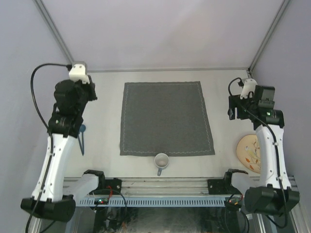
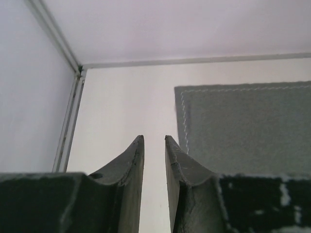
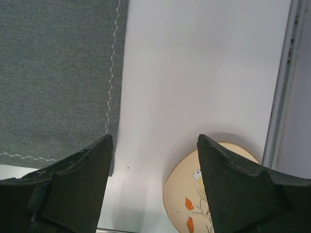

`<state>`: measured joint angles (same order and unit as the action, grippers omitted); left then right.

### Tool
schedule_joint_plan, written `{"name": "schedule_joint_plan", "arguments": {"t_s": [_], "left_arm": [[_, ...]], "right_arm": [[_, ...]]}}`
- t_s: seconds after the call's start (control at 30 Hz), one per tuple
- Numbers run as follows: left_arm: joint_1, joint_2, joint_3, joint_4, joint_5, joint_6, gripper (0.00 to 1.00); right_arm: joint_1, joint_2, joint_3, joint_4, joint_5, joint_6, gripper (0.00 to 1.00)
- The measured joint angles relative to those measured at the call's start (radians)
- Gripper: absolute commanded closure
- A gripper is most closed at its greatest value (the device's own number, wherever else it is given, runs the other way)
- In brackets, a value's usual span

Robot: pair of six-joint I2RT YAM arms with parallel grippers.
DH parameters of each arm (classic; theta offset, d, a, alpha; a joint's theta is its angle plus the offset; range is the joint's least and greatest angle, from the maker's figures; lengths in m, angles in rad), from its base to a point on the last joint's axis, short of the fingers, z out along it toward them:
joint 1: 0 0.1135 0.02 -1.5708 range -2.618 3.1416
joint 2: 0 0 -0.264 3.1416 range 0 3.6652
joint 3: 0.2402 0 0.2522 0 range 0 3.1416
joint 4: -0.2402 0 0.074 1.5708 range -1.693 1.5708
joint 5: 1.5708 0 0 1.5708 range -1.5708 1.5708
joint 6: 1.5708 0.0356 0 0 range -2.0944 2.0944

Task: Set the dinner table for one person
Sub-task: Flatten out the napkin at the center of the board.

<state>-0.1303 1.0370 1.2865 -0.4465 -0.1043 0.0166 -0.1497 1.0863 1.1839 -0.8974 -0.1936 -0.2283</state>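
Looking down from the top camera, I see the dinner table (image 1: 104,111) filling the whole workspace, off-white, with metal rails along its edges. A square dark grey stitched cloth (image 1: 167,119) lies flat at its middle. A small grey mug (image 1: 161,160) stands upright on the bare surface just beside the cloth's near edge, its handle pointing toward the arm bases. A cream plate (image 1: 247,151) painted with a bird and orange leaves sits near the right rail, partly hidden under my right arm. A thin blue item (image 1: 81,138) lies by my left arm; I cannot tell what it is.

My left gripper (image 2: 154,138) hangs above the bare surface off the cloth's far left corner, its jaws narrow, a slim gap between them and nothing in it. My right gripper (image 3: 155,138) hovers over the strip between the cloth's right edge and the plate, its jaws wide apart and holding nothing.
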Motion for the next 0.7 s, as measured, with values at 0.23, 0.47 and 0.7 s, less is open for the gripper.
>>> {"name": "schedule_joint_plan", "arguments": {"t_s": [0.23, 0.47, 0.7], "left_arm": [[0.013, -0.150, -0.296, 0.018, -0.006, 0.010, 0.73], [0.027, -0.135, -0.522, -0.018, 0.082, -0.029, 0.74], [0.069, 0.027, -0.535, -0.023, 0.237, -0.113, 0.79]], "right_arm": [[-0.043, -0.115, -0.079, 0.003, -0.018, -0.023, 0.29], [-0.047, -0.117, -0.097, 0.001, -0.008, -0.027, 0.29], [-0.047, -0.112, -0.097, 0.001, 0.005, -0.020, 0.30]]}}
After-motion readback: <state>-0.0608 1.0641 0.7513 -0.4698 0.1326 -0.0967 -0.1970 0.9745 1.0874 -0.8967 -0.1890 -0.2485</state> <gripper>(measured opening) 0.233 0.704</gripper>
